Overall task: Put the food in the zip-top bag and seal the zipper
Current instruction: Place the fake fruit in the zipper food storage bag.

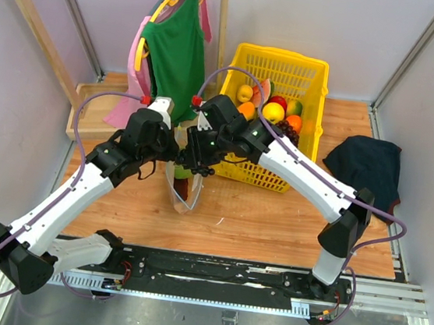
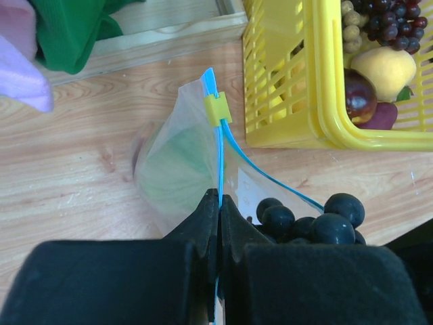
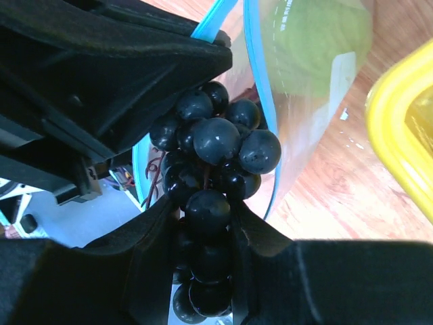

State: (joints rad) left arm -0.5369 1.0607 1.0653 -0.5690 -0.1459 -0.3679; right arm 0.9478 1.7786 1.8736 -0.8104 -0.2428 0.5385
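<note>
The left fingers [image 2: 201,215] are pinched tight on the zipper [image 2: 221,152], holding the zip-top bag [image 2: 172,162] mouth-up on the table [image 2: 74,176] beside the yellow basket [image 2: 326,95]. The right fingers [image 3: 152,233] clamp the grapes [image 3: 216,145] right at the mouth. Something green [image 3: 318,40], probably the melon, lies inside. Only one lip is held, so the slack lip could fold under the bunch and send it outside.

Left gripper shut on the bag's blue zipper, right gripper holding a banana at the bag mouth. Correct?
Not quite: the right gripper holds a bunch of dark grapes, not a banana, as the right wrist view shows. The left gripper is indeed shut on the blue zipper of the zip-top bag.
</note>
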